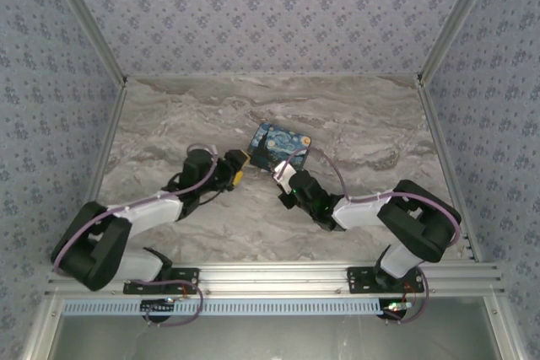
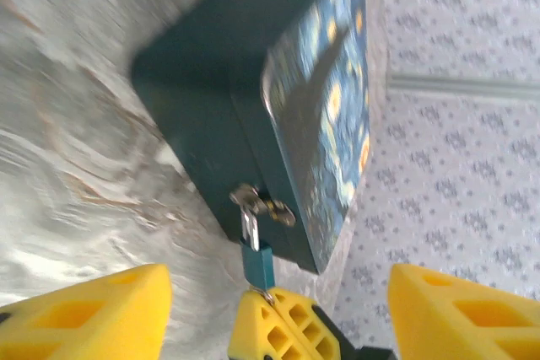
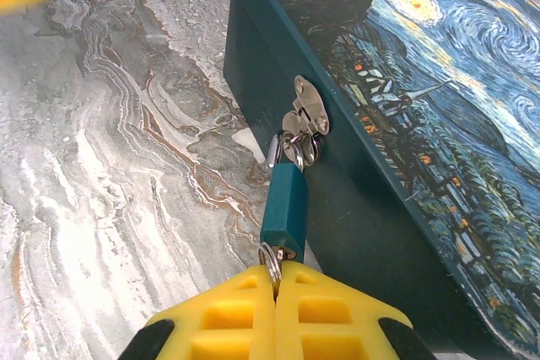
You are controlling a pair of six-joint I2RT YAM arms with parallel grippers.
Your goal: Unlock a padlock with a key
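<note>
Marble tabletop (image 1: 354, 124), patterned walls (image 1: 253, 6), teal padlock (image 3: 283, 204)

Top camera looks down over the table (image 1: 169, 115); both wrist cameras sit close, sharing padlock (image 3: 284, 200) and box (image 3: 396, 82).

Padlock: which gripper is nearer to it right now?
Right. The right gripper is shut at the bottom end of the padlock, pinching the ring there. The left gripper is open and stands off from it.
</note>
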